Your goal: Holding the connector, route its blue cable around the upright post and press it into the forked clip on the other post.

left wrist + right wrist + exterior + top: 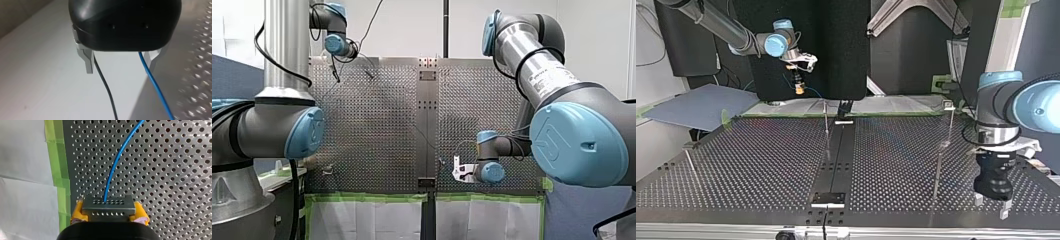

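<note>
In the right wrist view my right gripper [110, 216] is shut on the grey connector [108, 206], with yellow pads on both its sides. The blue cable [117, 157] leaves the connector and curves away across the upright perforated panel. In the top view this gripper [798, 86] hangs high at the far left. My left gripper [991, 207], black with metal fingers, stands open just off the panel at the near right. Between its fingers [88, 62] nothing is held; the blue cable [155, 87] passes by one, a black cable [106, 85] by the other. A thin post [826, 127] stands mid-panel, and a taller post [941, 150] carries a small head [948, 105].
A short post [690, 160] stands near the top view's left edge. A dark centre strip [836, 160] with a bracket [828, 199] divides the perforated panel. Green tape [58, 170] marks the panel's edge beside my right gripper. A blue-grey board [701, 105] lies beyond the far left corner.
</note>
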